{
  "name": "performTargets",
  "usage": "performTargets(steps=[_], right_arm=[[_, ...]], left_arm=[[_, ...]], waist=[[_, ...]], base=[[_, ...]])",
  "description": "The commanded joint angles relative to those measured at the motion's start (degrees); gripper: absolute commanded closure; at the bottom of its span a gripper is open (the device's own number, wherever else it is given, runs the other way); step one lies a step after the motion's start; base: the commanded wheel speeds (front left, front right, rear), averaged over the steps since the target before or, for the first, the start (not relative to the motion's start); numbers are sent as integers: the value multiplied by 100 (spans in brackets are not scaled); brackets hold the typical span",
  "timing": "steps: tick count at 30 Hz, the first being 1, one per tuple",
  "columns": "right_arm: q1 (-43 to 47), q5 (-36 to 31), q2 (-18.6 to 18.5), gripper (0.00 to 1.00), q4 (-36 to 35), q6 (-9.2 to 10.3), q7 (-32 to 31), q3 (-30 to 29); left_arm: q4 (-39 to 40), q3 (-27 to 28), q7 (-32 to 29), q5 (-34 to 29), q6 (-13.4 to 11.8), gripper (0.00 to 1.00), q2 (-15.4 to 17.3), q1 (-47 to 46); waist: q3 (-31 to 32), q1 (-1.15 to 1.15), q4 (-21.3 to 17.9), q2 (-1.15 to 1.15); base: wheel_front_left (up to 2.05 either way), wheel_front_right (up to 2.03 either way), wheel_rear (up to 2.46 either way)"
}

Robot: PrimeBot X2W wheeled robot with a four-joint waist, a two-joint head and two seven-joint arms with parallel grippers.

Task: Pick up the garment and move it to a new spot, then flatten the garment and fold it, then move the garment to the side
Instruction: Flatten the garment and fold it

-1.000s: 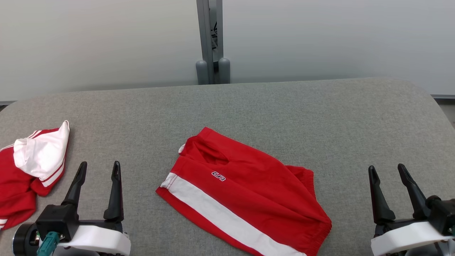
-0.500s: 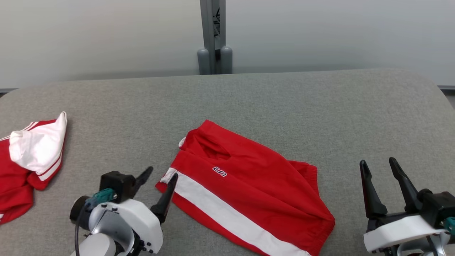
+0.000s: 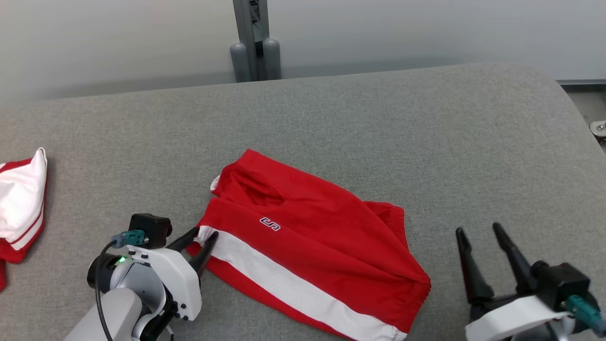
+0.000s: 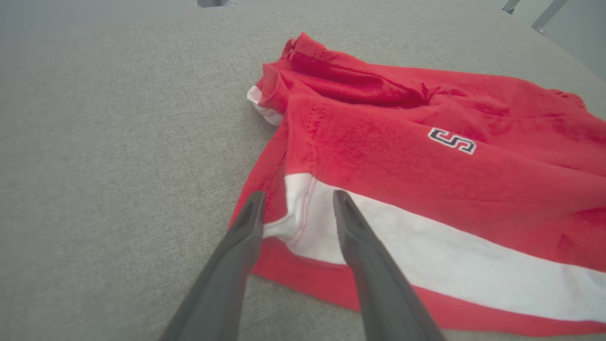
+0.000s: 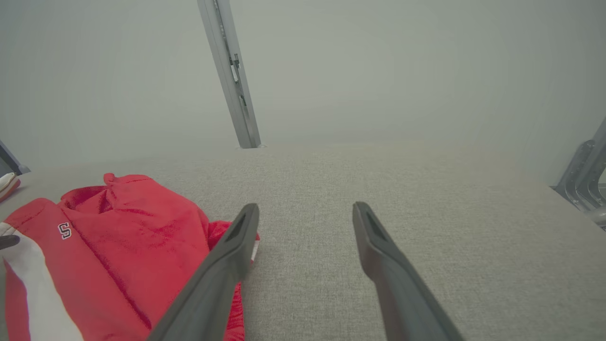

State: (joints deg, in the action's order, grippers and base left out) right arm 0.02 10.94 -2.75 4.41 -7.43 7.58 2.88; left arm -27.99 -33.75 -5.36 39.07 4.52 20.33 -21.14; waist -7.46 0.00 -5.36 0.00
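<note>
The garment (image 3: pixel 307 246) is a pair of red shorts with a white side stripe and a small logo, lying roughly flat on the grey padded table (image 3: pixel 378 118). My left gripper (image 3: pixel 204 233) points right at its near-left corner. In the left wrist view the garment (image 4: pixel 426 180) has its white-striped hem corner lying between the two fingers of the left gripper (image 4: pixel 298 196), whose jaws stand apart with a clear gap. My right gripper (image 3: pixel 478 228) hovers open to the right of the garment (image 5: pixel 118 255), fingers wide with nothing between them (image 5: pixel 305 206).
A second red and white piece of clothing (image 3: pixel 21 208) lies bunched at the table's left edge. A grey metal post (image 3: pixel 251 38) rises behind the table's far edge. The table's rounded right corner (image 3: pixel 563 90) drops to the floor.
My left arm has swung right and down to the garment's near-left corner, and its jaws have narrowed around the hem. The head camera has shifted. The right gripper has stayed open.
</note>
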Motion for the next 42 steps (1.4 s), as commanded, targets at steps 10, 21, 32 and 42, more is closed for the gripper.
performTargets(steps=[10, 21, 32, 42], right_arm=[[798, 225, -33, 0, -173, -11, -579, 1001], [1237, 482, -101, 0, -527, -11, -1372, 1692], [1015, 812, -145, 100, -647, -11, -1502, 1717], [96, 916, -298, 100, -2035, -11, -1239, 949]], left_arm=[[-56, 67, 260, 74, 14, 100, 64, -108], [25, 62, 327, 81, -5, 100, 94, -188], [348, 245, 652, 140, -109, 100, 105, -284], [2061, 611, 808, -53, -841, 100, 397, -143]], waist=[[-225, 0, -71, 0], [-368, 0, -40, 0], [-369, 0, 93, 0], [-225, 0, 101, 0]], base=[[0, 0, 0], [0, 0, 0], [0, 0, 0], [0, 0, 0]])
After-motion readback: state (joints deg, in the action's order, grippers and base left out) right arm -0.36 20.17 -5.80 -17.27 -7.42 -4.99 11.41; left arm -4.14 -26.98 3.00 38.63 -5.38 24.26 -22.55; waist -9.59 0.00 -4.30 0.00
